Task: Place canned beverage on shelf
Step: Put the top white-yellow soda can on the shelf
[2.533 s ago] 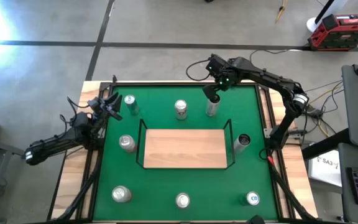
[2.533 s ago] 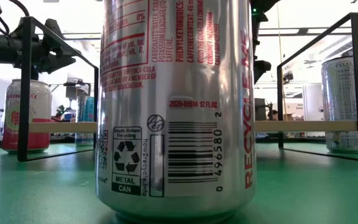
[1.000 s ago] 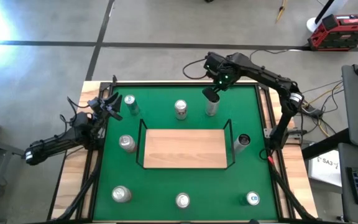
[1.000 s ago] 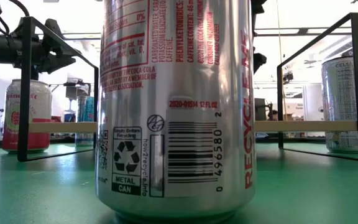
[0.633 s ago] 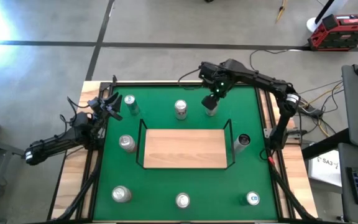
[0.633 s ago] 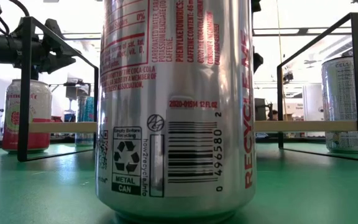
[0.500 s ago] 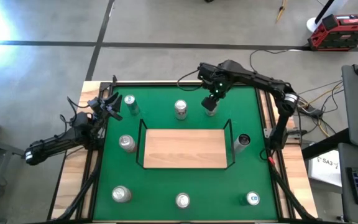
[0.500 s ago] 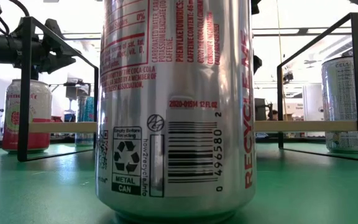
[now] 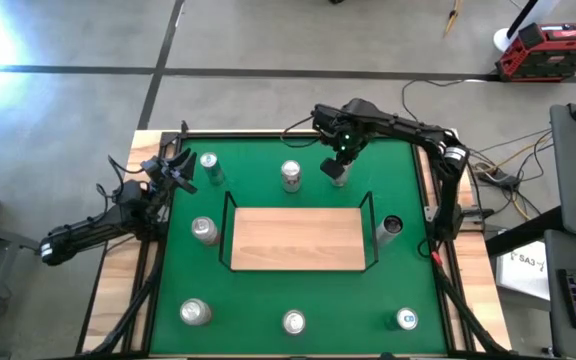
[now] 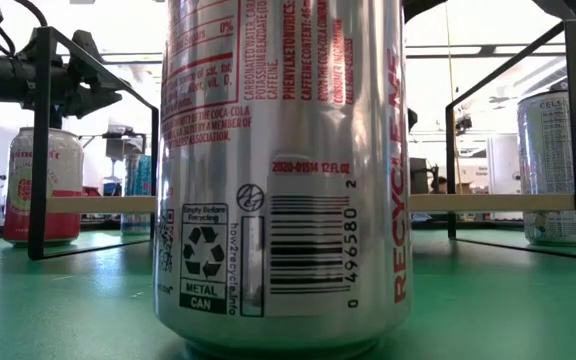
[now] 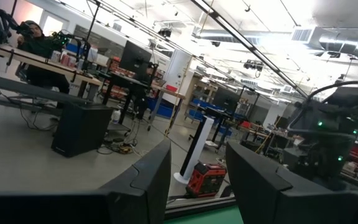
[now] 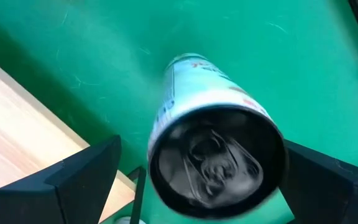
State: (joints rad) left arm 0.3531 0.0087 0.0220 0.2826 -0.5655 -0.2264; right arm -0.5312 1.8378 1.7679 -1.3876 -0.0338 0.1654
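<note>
The silver aluminium beverage can (image 9: 339, 170) is seen standing upright, long axis vertical, pull-tab top up, on the green felt counter (image 9: 408, 280) just behind the light-wood shelf with black wire rail (image 9: 298, 238). The right gripper (image 12: 197, 168) is positioned directly above it, jaws apart either side. Another silver can (image 9: 290, 176) stands beside it; the left gripper (image 9: 176, 170) is parked at the counter's left edge, jaws partly open.

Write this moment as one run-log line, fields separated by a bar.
right pincer: open, straddling upright can behind shelf | left pincer: part open, idle at table's left edge | shelf: bare

Robotics lab: workbenches (image 11: 55, 71), monitors (image 11: 134, 59), ceiling ducts (image 11: 337, 40).
</note>
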